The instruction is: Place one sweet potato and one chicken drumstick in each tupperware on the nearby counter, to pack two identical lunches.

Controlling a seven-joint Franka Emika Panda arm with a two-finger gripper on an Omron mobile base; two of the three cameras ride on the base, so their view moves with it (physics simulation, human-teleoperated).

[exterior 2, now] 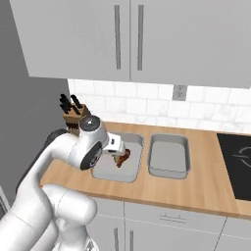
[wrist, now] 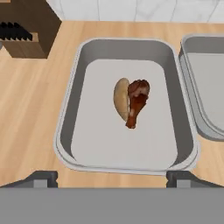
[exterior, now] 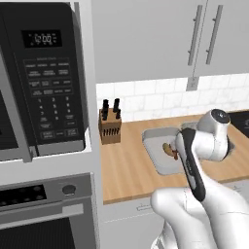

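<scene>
**Sweet potato and drumstick lying together in the left tupperware**

Sweet potato (wrist: 121,99) is lying in the middle of the left tupperware (wrist: 70,118), touching the chicken drumstick (wrist: 137,101) at its 3 o'clock side. The pincer (wrist: 112,178) is hovering above the tray with its fingertips (wrist: 41,178) standing wide apart, gripping nothing. A second tupperware (exterior 2: 169,156) is sitting just beside, at 3 o'clock, on the counter (exterior 2: 206,184). A knife block (exterior: 110,124) is standing at 10 o'clock.

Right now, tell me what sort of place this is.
A rendered home kitchen, most likely. A microwave sits above a built-in oven, a knife block stands on the wooden counter under wall cabinets, and a black cooktop lies at the counter's right end.
</scene>
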